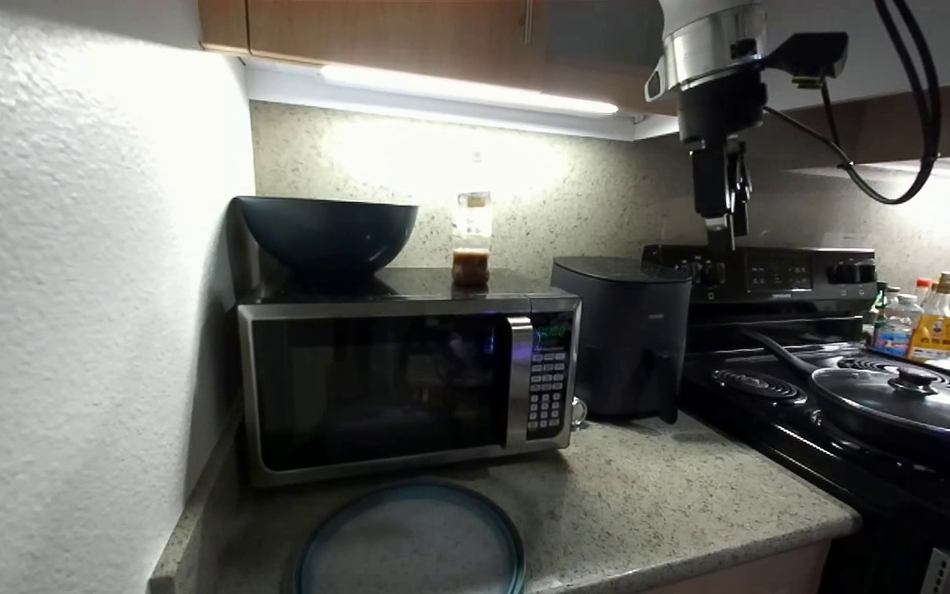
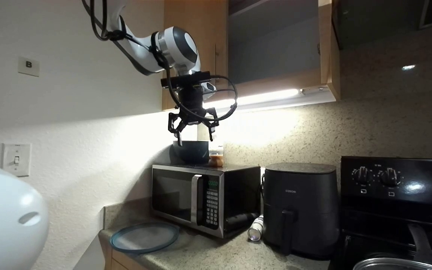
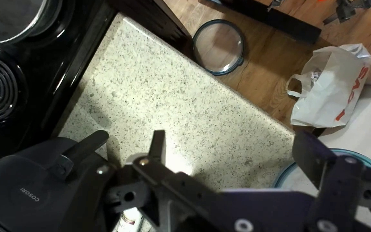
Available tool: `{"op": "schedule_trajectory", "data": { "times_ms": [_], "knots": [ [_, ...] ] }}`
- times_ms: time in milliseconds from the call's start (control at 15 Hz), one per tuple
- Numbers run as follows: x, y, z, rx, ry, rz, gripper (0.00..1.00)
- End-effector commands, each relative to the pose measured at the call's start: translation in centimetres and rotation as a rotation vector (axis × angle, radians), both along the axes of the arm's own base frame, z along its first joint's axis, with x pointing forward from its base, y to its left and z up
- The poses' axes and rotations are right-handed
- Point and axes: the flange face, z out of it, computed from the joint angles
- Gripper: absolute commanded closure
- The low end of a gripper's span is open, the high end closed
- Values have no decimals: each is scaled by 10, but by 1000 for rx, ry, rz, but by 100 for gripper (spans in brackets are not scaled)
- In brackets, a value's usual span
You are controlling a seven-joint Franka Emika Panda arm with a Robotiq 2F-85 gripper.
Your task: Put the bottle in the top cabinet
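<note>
Amber-filled bottle [image 1: 471, 257]: standing upright on top of the microwave [image 1: 392, 392]; I judge that flat, raised spot shortens the lift it needs.
Gripper [image 2: 195, 141]: holding nothing, fingers [image 3: 158, 145] spread wide and pointing down, higher than the microwave's top; I read the pose as readiness for a grasp from above.
Dark bowl [image 1: 326, 235]: also on the microwave, at the end nearest the side wall [image 1: 87, 289], which probably leaves me room at the bottle's other flank.
Top cabinet [image 1: 392, 33]: wall-hung above the microwave, upper part cut off; I can't be sure whether the grey section [image 2: 276, 52] in an exterior view is an open bay.
Light strip [image 1: 471, 89]: its glare above the microwave bleaches the bottle's neck, so I can't trace the cap.
Wrist view: counter [image 3: 172, 90] in front of the microwave, bottle out of sight; how far forward the gripper hangs is hard for me to gauge.
</note>
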Motion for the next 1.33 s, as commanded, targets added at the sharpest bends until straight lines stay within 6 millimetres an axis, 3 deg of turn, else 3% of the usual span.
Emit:
{"op": "schedule_trajectory", "data": {
  "times_ms": [0,133,533,667,1000,1267],
  "knots": [
    [1,-2,1,1,2,2,0],
    [5,-1,0,60,-47,-26,0],
    [75,7,-22,234,-331,-233,0],
    [83,1,-27,201,-403,-271,0],
    [85,1,-31,209,-378,-256,0],
    [120,28,-27,399,-512,-320,0]
  ]
}}
